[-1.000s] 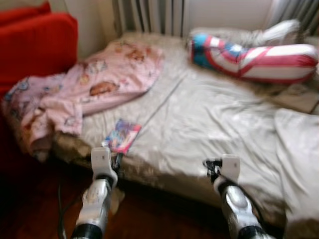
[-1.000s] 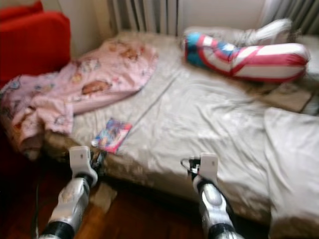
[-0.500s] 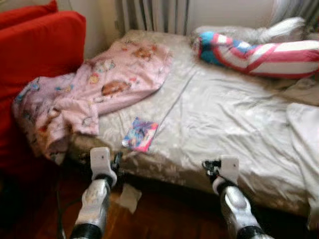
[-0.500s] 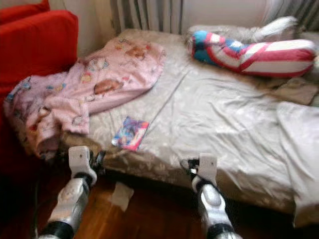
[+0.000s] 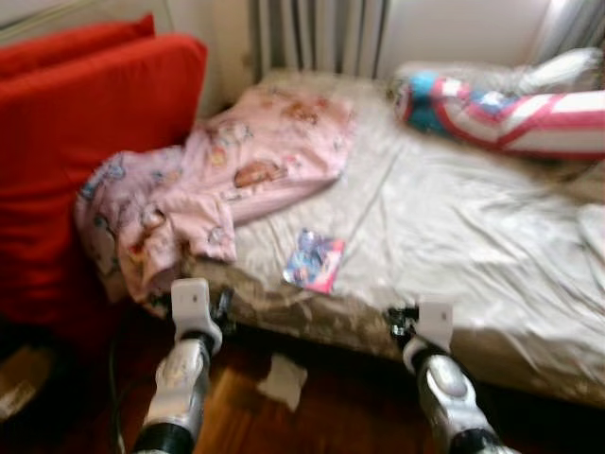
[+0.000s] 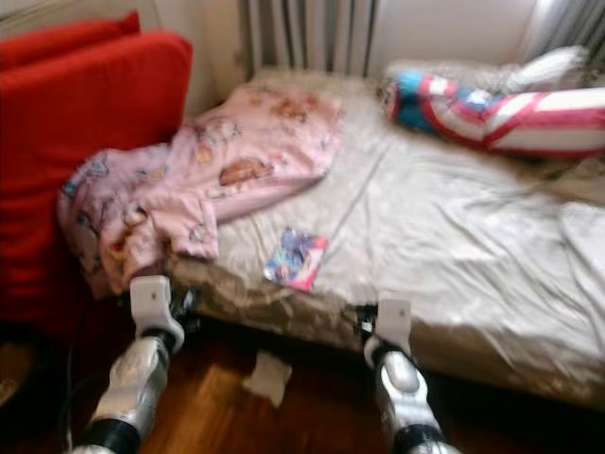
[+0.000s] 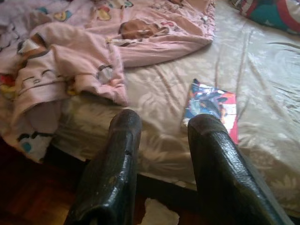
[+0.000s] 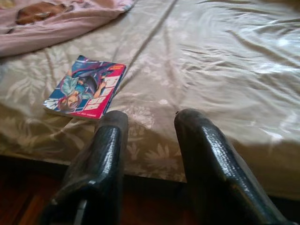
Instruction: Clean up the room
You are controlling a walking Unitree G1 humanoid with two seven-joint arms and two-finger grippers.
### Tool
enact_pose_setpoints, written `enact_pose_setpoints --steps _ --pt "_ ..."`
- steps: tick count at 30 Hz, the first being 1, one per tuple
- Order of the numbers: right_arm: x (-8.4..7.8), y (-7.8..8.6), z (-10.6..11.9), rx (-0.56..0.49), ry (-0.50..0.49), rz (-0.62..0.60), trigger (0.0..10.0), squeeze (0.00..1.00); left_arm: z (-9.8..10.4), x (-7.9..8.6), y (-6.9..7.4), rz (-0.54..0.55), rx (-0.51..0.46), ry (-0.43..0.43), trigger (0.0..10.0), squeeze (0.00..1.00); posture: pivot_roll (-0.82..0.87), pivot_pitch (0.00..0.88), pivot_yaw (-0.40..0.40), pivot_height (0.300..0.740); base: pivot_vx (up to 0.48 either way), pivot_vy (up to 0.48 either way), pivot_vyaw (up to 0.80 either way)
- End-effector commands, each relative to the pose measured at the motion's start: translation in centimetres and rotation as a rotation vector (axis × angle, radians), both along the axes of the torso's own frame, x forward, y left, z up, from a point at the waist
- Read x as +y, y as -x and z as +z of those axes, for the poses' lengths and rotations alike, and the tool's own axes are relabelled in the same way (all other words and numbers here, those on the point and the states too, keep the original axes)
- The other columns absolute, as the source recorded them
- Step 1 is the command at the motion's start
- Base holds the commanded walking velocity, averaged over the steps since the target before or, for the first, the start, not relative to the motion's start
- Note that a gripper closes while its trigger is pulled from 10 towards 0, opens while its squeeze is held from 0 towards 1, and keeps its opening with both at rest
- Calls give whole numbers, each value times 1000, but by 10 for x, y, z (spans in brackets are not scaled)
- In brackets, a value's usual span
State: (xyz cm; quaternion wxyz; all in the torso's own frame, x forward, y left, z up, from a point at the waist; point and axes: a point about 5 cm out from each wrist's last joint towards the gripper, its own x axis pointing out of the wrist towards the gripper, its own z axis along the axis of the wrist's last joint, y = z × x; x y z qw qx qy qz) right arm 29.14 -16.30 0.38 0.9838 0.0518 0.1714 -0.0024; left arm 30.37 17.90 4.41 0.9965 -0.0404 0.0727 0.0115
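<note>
A colourful comic book (image 5: 314, 261) lies flat near the front edge of the bed (image 5: 473, 236), which has a beige flowered sheet. A crumpled pink printed blanket (image 5: 217, 180) spills over the bed's left corner. A white scrap of paper (image 5: 284, 380) lies on the wooden floor below the bed edge. My left gripper (image 7: 164, 124) is open and empty, held low before the bed edge, left of the book. My right gripper (image 8: 147, 119) is also open and empty, in front of the bed edge, right of the book (image 8: 86, 93).
A red sofa (image 5: 85, 142) stands against the bed's left side. A red, white and blue striped pillow (image 5: 510, 112) lies at the bed's far right. A grey curtain hangs at the wall behind. Dark wooden floor (image 5: 331, 416) runs along the bed front.
The whole picture has shifted to the right, so the camera has turned left; more of the red sofa and the paper scrap on the floor have come into view. Both arms keep their pose.
</note>
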Motion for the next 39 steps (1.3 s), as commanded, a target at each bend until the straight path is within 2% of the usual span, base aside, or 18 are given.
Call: enact_pose_setpoints --steps 1,4,7,12,30,39 --pt "10 -1 0 3 -16 22 10000 0 -3 8 2 18 19 -15 10000 0 -72 43 -21 740 0 431 0" --pt "10 -1 0 5 -15 23 10000 0 -4 9 3 19 22 -16 10000 0 -73 45 -21 740 0 389 0" --pt "9 -1 -1 7 -13 20 10000 0 -18 10 10 -15 108 -15 10000 0 -70 49 -21 740 0 0 0" --pt "8 -1 0 1 -11 15 10000 0 -35 13 23 -5 173 -15 10000 0 -75 55 -20 740 0 0 0" --pt "9 -1 0 3 -8 21 10000 0 -34 17 20 -8 153 8 10000 0 -69 63 -23 740 0 0 0" --pt "10 -1 -1 3 -4 33 10000 0 -42 23 24 -4 196 16 10000 0 -69 64 -23 740 293 0 0"
